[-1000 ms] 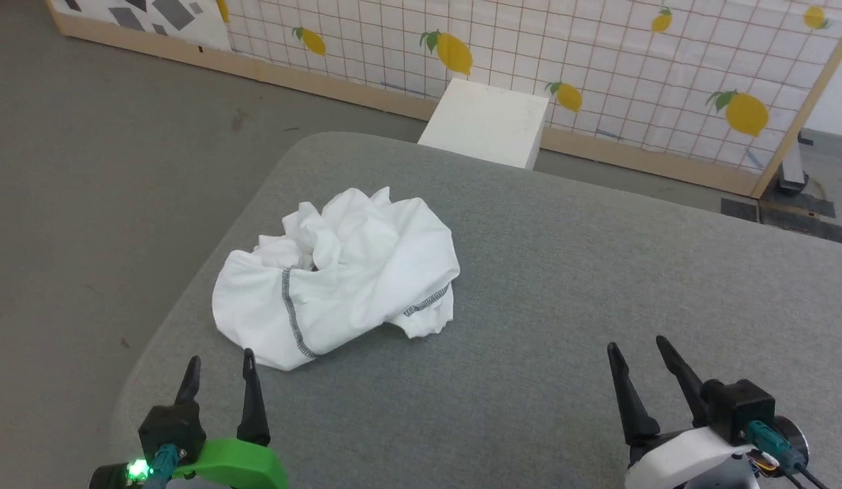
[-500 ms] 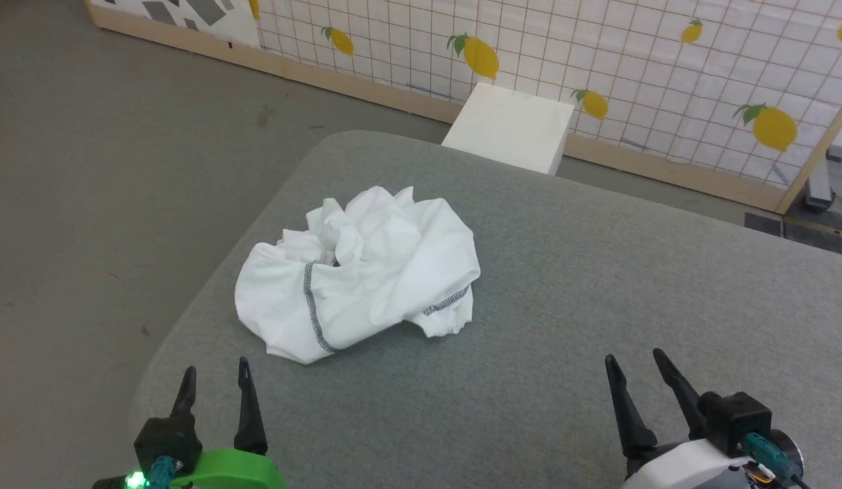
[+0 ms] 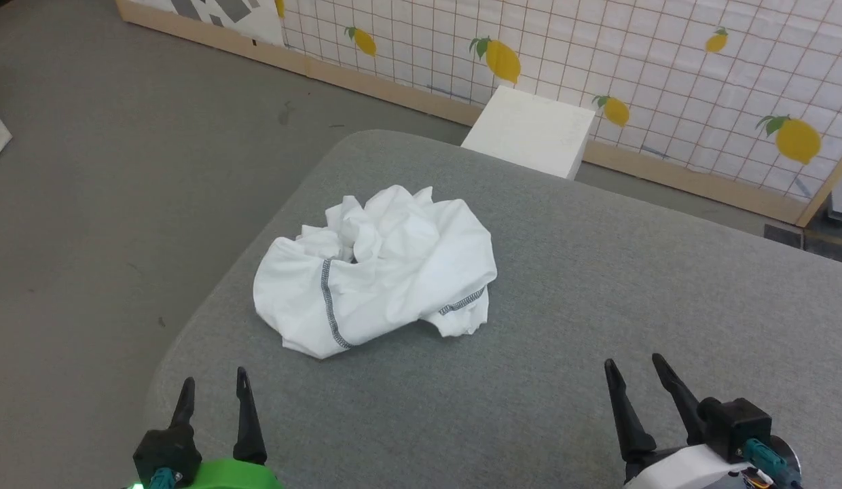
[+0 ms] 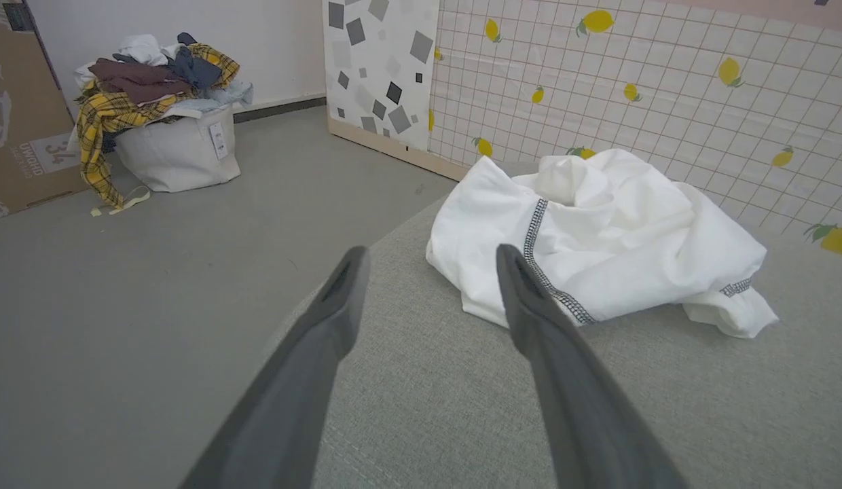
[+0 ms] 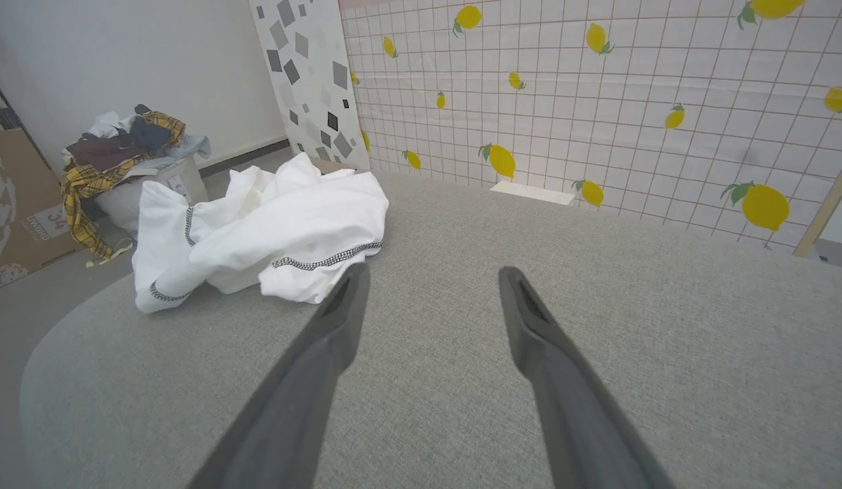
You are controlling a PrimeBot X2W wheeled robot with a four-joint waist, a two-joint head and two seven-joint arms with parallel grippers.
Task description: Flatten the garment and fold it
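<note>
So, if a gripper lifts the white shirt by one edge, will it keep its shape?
Probably not: the shirt lies crumpled in soft folds, so it should hang limp. The fabric looks thin, so likely light. Pushed across the cloth-covered table, it would probably bunch up rather than slide whole.

The left gripper [image 3: 214, 375] is held low at the left of the head view, jaws spread wide and empty. The right gripper [image 3: 632, 360] is held low at the right, likewise spread, fingers pointed forward.
</note>
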